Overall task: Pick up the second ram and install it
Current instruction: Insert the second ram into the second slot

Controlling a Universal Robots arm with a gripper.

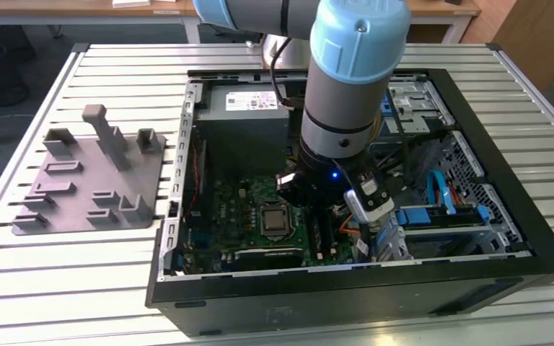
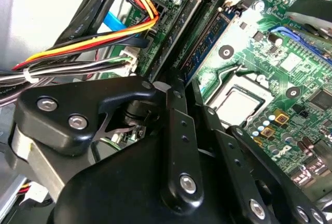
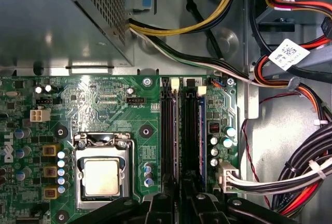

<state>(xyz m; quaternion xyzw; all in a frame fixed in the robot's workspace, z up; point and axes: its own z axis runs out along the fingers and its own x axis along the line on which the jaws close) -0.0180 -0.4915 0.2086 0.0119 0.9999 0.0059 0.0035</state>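
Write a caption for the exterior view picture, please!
Robot arm's gripper lowered inside the open computer case, over the green motherboard, grey holder beside it.

Even overhead light, soft shadows, sharp

One open computer case (image 1: 469, 277), one grey holder (image 1: 89, 184), one processor (image 3: 101, 176), two memory slots (image 3: 167, 125)

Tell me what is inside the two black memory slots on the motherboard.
In both wrist views, a dark blue-green stick, the second ram, stands in one slot; the other slot also holds a stick. The gripper covers the slots' near ends.
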